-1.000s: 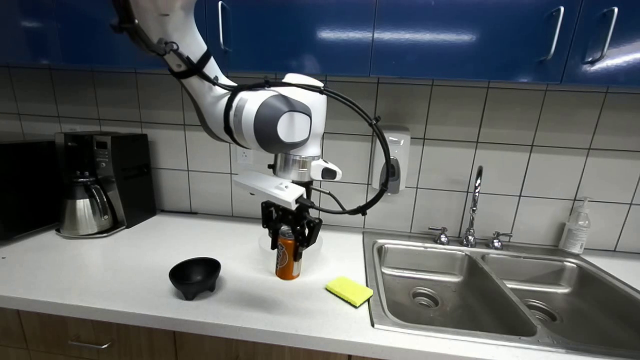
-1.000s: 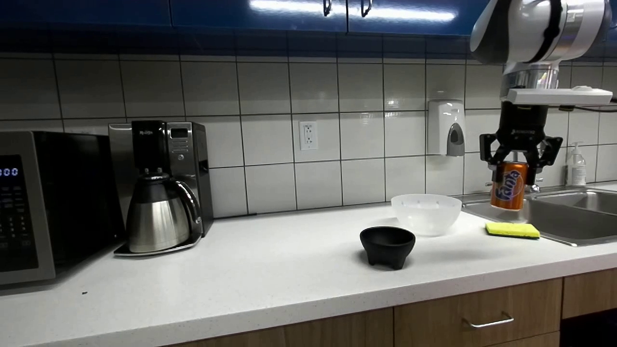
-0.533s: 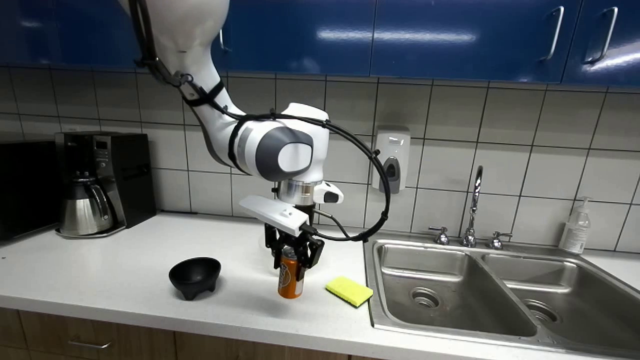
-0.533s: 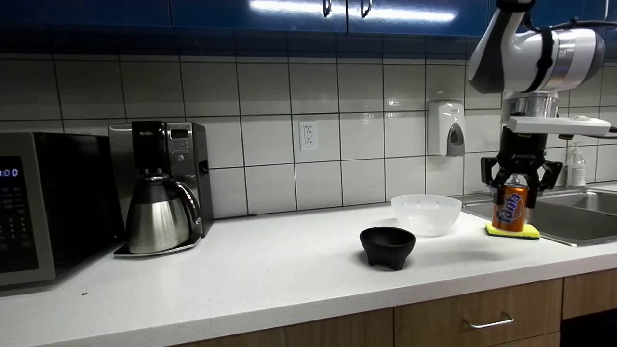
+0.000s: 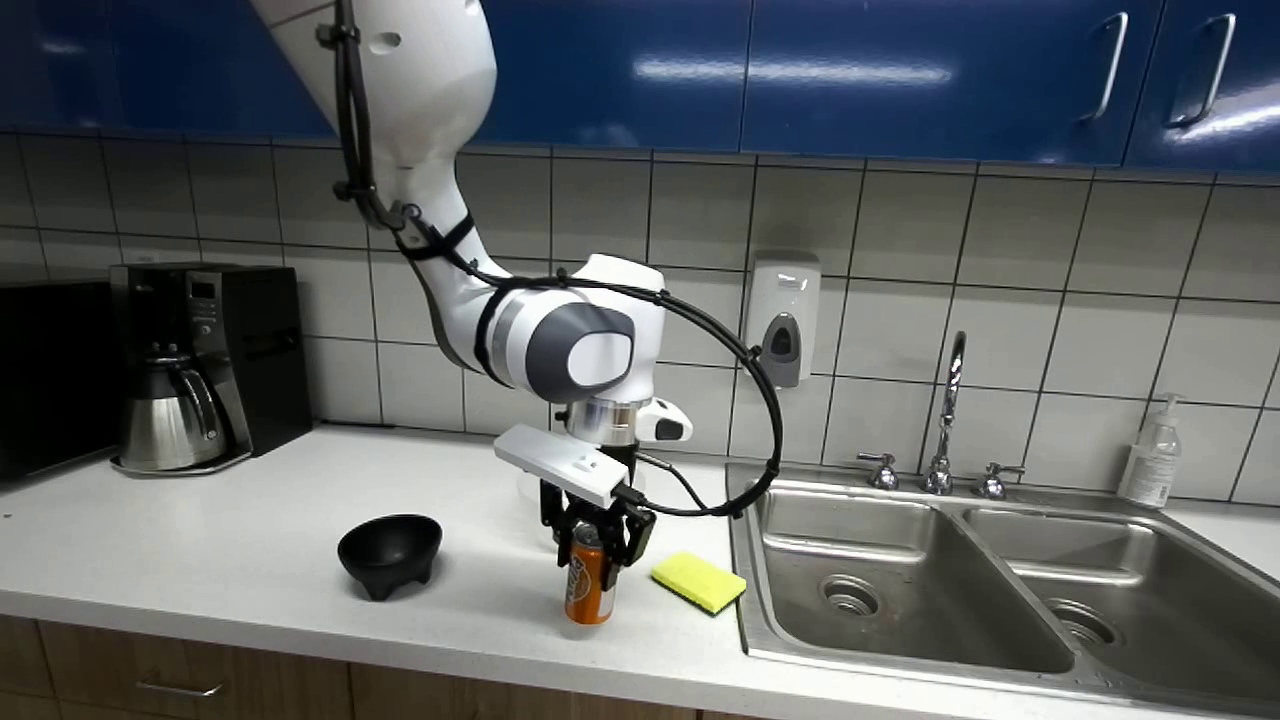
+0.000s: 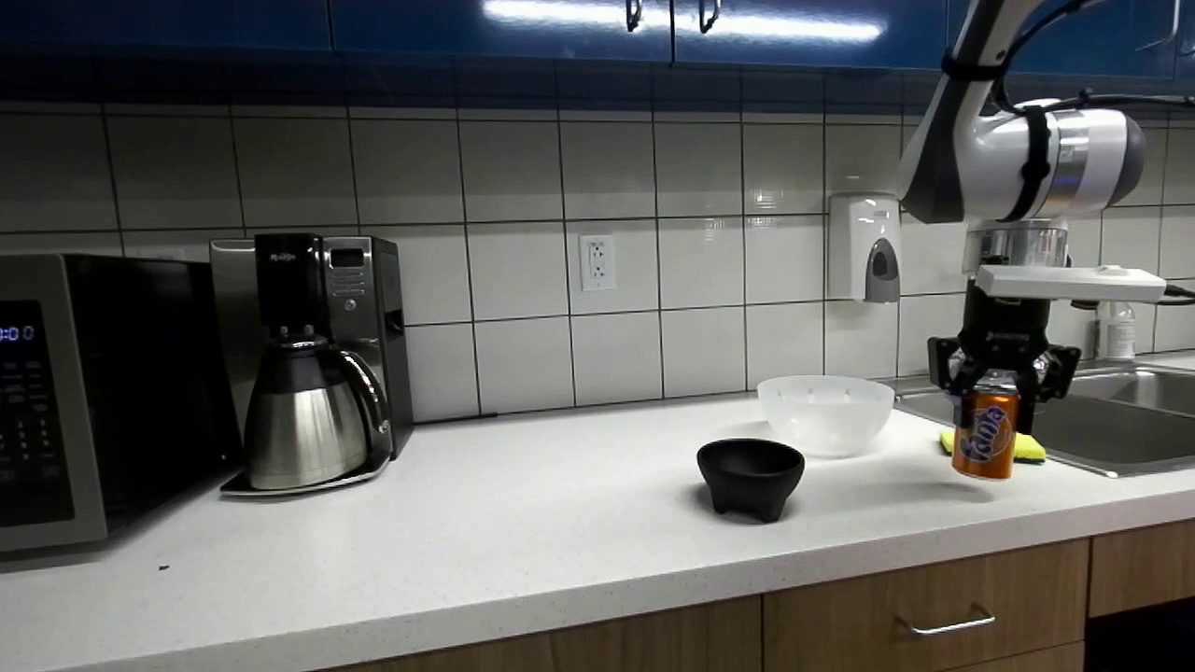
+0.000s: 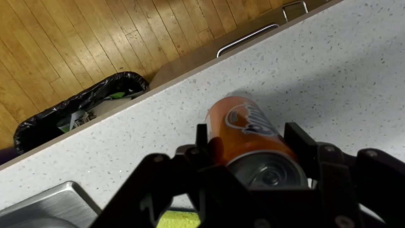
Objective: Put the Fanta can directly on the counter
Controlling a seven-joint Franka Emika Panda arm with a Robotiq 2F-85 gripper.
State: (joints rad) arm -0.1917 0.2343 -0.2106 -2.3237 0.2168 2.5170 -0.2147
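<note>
I hold the Fanta can [image 6: 986, 448] clasped in the gripper [image 5: 587, 570], its jaws drawn in to the can's width, a finger set on either side and the silvery top up between them. In both exterior views the can is nearly upright, its base so close to the counter [image 6: 523, 523] that I can't tell whether the two touch. The yellow sponge [image 5: 698, 582] lies near it, between can and steel sink [image 5: 757, 628] in an exterior view, while the black bowl [image 6: 750, 481] sits well apart, with the translucent bowl [image 6: 825, 415] behind it in an exterior view
</note>
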